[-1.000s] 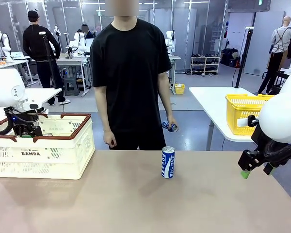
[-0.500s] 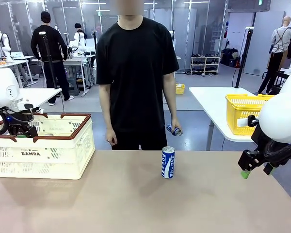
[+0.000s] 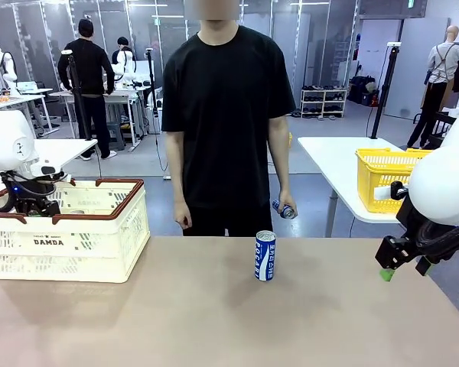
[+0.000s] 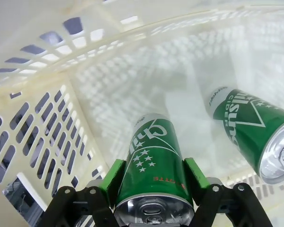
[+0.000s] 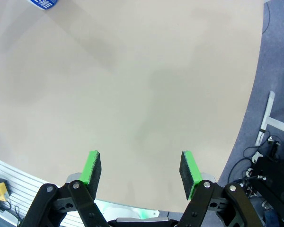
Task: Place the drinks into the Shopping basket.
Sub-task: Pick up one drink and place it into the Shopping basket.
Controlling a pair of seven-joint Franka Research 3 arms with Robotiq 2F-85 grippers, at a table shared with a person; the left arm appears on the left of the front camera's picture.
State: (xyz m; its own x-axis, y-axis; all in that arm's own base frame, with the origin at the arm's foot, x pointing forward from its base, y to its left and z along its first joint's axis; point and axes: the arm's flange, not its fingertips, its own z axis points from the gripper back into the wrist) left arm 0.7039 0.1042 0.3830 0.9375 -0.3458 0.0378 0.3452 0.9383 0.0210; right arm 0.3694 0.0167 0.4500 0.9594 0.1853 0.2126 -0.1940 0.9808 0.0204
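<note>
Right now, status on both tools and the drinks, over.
Left tool shut on green metal can inside cream slotted plastic basket, second green can beside it. Right tool open, empty. Blue metal can upright mid-table, unobstructed; person's hand holds another blue can.

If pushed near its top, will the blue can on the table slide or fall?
Tall and slim on a narrow base, the blue can probably tips. Once down, its round body would likely roll across the smooth table.

White arms (image 3: 8, 141) carry black jaws with green pads (image 5: 93, 172).
</note>
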